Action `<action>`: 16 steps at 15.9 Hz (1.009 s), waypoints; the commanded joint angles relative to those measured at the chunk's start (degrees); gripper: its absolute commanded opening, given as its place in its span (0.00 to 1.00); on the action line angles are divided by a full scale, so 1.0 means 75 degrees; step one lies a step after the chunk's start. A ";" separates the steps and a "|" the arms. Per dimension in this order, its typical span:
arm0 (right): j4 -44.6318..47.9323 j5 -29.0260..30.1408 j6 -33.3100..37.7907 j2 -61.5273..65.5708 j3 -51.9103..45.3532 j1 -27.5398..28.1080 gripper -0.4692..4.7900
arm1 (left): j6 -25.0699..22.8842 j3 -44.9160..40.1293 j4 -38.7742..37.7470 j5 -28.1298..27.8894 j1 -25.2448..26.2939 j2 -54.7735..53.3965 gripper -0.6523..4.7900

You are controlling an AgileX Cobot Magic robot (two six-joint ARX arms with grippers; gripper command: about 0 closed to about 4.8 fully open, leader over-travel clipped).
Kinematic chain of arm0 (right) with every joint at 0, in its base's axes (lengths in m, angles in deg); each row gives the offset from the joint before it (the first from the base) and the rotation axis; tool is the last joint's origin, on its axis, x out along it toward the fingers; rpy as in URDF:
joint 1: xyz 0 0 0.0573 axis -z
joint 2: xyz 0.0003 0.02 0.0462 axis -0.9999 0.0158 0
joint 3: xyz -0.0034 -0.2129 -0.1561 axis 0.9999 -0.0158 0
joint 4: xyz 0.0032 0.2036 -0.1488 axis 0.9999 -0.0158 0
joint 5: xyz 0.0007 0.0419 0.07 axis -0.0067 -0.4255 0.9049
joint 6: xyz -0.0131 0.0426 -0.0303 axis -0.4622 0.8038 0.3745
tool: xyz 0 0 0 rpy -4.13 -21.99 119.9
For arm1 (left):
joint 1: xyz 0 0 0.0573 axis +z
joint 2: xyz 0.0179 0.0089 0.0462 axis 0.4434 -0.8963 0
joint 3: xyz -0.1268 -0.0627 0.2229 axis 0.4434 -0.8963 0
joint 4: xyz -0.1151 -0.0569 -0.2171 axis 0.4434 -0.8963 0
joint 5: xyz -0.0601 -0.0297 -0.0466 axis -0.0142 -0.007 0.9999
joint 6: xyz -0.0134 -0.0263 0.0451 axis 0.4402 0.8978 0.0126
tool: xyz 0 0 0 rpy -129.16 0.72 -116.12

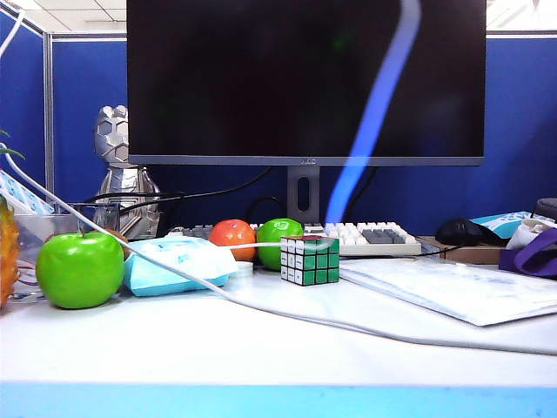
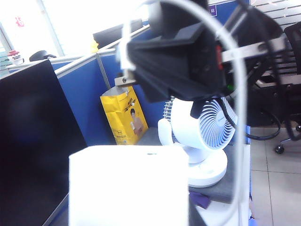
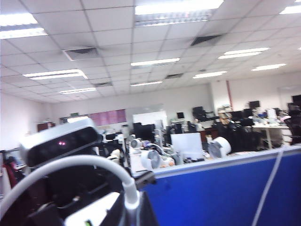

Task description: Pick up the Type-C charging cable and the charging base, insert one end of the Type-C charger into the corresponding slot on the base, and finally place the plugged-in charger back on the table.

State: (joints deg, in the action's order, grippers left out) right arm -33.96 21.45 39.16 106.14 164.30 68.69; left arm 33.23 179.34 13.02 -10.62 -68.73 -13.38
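The Type-C charging cable (image 2: 241,117) is held aloft. It arcs in a wide loop around the right gripper (image 2: 134,70), whose jaws are closed on the cable just behind the silver plug tip (image 2: 123,81).

The charging base (image 2: 129,186) fills the foreground of the left wrist view. Its top edge carries a small dark slot (image 2: 150,153). The left gripper's fingers are hidden behind the block. The base hangs in mid-air before that camera, so a part-closed grip on it is inferred.

Neither gripper appears in the exterior view. Both work above the table (image 1: 261,348).

Hazards:
- The plug tip sits apart from the slot and off its line. Advancing without correction would probably strike the casing.
- Insertion force may slide the glossy base within the jaws.
- The springy loop may twist the plug or snag on the right gripper body.
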 commanded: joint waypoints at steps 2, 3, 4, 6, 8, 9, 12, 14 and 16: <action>0.0501 0.0198 0.0073 -0.0020 0.0023 -0.0026 0.09 | 0.0393 0.0032 0.0338 0.0799 -0.0003 -0.0085 0.11; 0.0560 0.0204 0.0073 -0.0020 0.0023 -0.0047 0.09 | 0.0402 0.0032 0.0353 0.0924 -0.0003 -0.0122 0.11; 0.0589 0.0192 0.0076 -0.0020 0.0023 -0.0061 0.09 | 0.0507 0.0032 0.0361 0.0927 -0.0003 -0.0154 0.11; 0.0577 0.0388 0.0076 -0.0020 0.0023 -0.0064 0.09 | 0.0886 0.0032 0.0443 0.0970 0.0000 -0.0265 0.11; 0.0577 0.0391 0.0079 -0.0020 0.0023 -0.0067 0.09 | 0.1160 0.0032 0.0624 0.1090 0.0000 -0.0350 0.11; 0.0571 0.0396 0.0079 -0.0020 0.0023 -0.0067 0.09 | 0.1361 0.0032 0.0708 0.1177 0.0000 -0.0414 0.11; 0.0551 0.0586 0.0079 -0.0020 0.0023 -0.0067 0.09 | 0.1597 0.0032 0.0761 0.1413 -0.0003 -0.0595 0.11; 0.0554 0.0597 0.0076 -0.0020 0.0023 -0.0067 0.09 | 0.1606 0.0032 0.0769 0.1443 -0.0003 -0.0629 0.11; 0.0472 0.0766 0.0079 -0.0012 0.0023 -0.0067 0.09 | 0.2069 0.0032 0.1102 0.1740 0.0000 -0.0749 0.11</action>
State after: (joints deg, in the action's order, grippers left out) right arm -30.48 26.74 39.55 106.16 164.32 68.23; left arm 47.37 179.34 18.54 0.94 -68.73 -19.04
